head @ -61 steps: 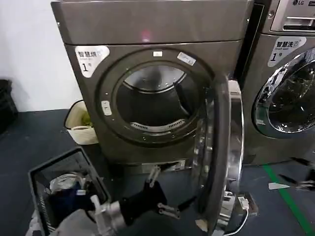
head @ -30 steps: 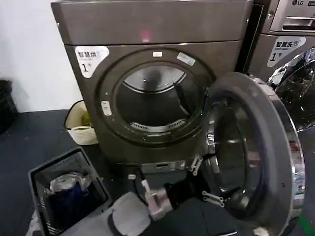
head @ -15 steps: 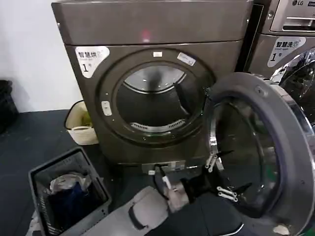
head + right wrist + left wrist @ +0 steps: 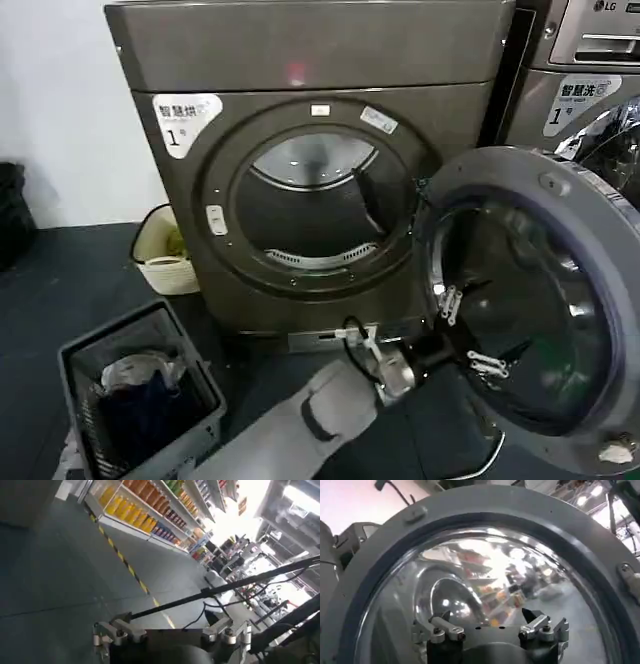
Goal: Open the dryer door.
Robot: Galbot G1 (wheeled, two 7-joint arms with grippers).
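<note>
The left gripper (image 4: 468,328) has its fingers spread apart, holding nothing, and is reaching into the glass bowl on the inner side of the dryer door (image 4: 560,215). The door is swung wide open to the right of the dryer's round drum opening (image 4: 312,205). The right gripper (image 4: 172,632) points at an aisle floor with its fingers apart. A laundry basket (image 4: 140,395) sits lower left.

We see the round dryer door (image 4: 560,190) with matt grey plastic inner face and glossy domed glass; the brown-grey dryer body (image 4: 310,50) looks smooth brushed metal.
</note>
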